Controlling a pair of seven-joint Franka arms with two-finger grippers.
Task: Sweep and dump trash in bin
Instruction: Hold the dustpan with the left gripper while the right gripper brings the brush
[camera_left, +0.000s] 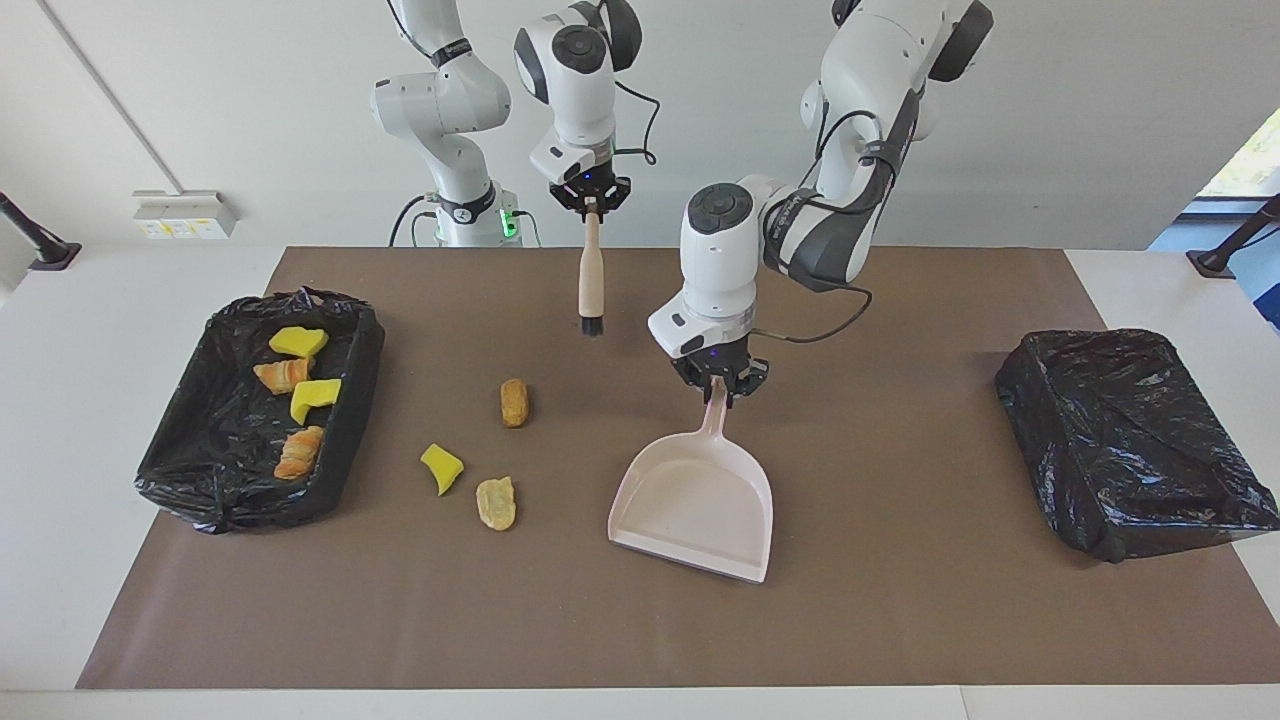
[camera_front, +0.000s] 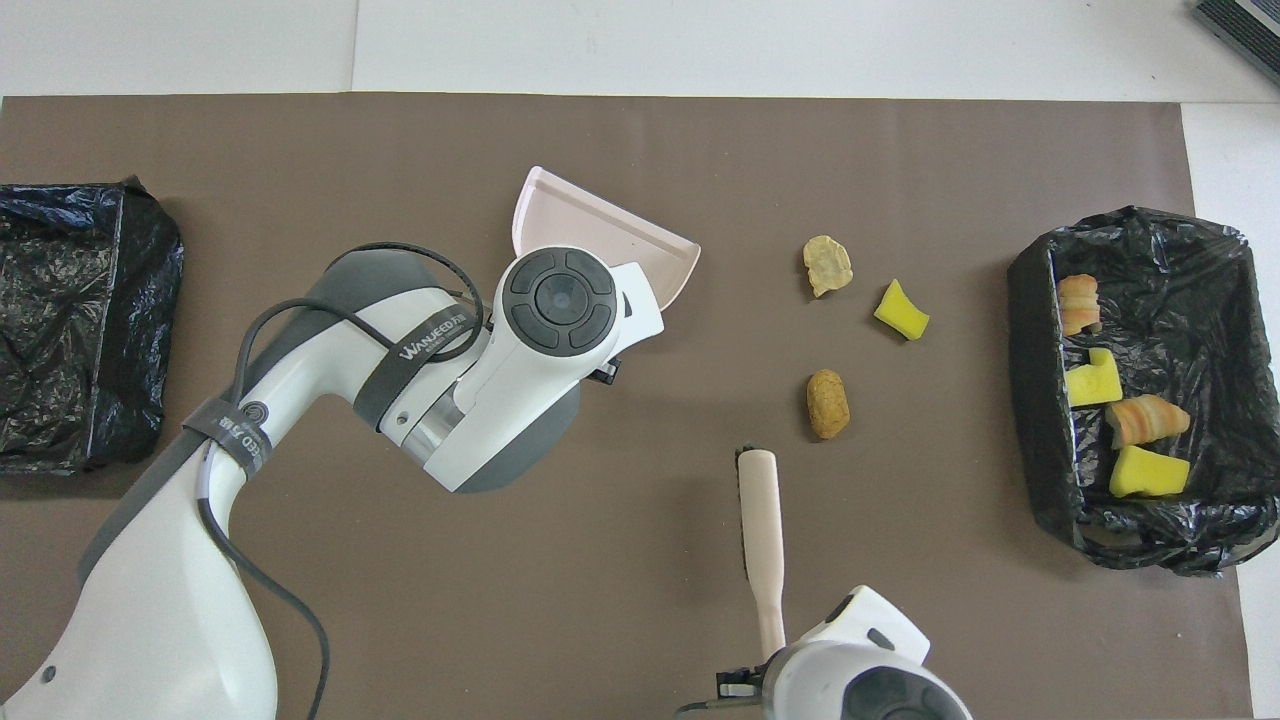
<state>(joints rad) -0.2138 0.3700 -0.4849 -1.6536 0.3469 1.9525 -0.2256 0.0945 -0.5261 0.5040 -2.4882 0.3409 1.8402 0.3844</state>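
Note:
My left gripper (camera_left: 718, 382) is shut on the handle of the pale pink dustpan (camera_left: 695, 495), which slopes down to the mat with its mouth away from the robots; it also shows in the overhead view (camera_front: 590, 225). My right gripper (camera_left: 590, 197) is shut on a wooden brush (camera_left: 590, 285) that hangs bristles down above the mat. Three scraps of trash lie loose between dustpan and bin: a brown lump (camera_left: 514, 402), a yellow sponge chunk (camera_left: 441, 468) and a pale tan piece (camera_left: 496, 502). Several more scraps (camera_left: 297, 395) lie in the black-lined bin (camera_left: 358, 395).
A second black-bagged bin (camera_left: 1130, 440) stands at the left arm's end of the table. A brown mat (camera_left: 900, 620) covers the table. In the overhead view the left arm's wrist (camera_front: 555, 300) hides its gripper and part of the dustpan.

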